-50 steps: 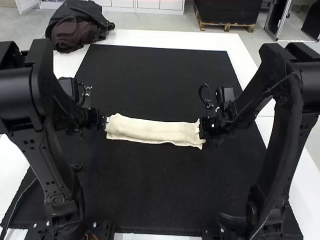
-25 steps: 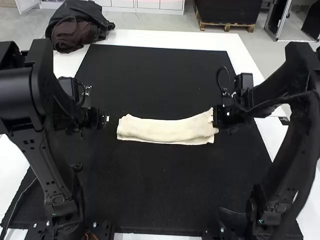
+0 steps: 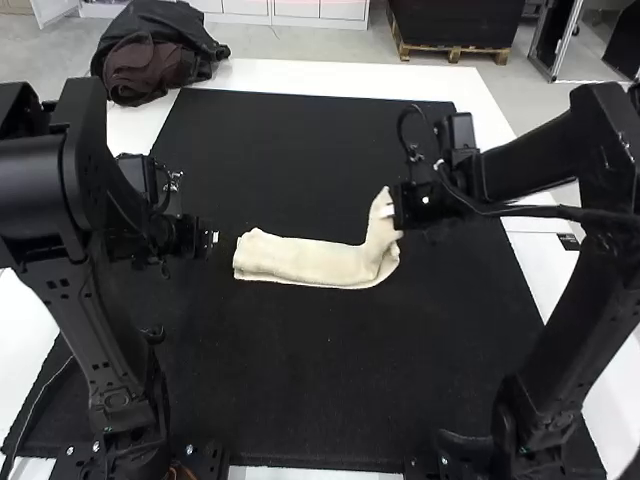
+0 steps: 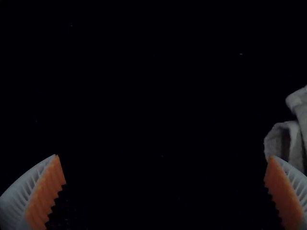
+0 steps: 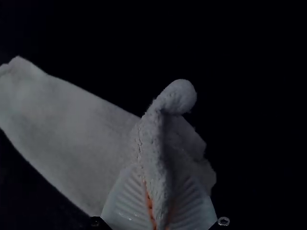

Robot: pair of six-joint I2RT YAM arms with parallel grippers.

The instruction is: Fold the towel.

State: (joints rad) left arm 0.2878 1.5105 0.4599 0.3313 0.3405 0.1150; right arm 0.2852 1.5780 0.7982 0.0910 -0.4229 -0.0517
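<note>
One table (image 3: 330, 78), one black mat (image 3: 300, 400), one cream towel (image 3: 305, 262), one dark bundle (image 3: 150, 50) at far left. Two arms: left arm (image 3: 95, 330), right arm (image 3: 575, 320). Two pincers: left pincer (image 3: 212, 238), right pincer (image 3: 391, 211).

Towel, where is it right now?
In the high view, the towel is near the middle of the black mat, just right of the left gripper, its right end pinched in the right gripper.
</note>
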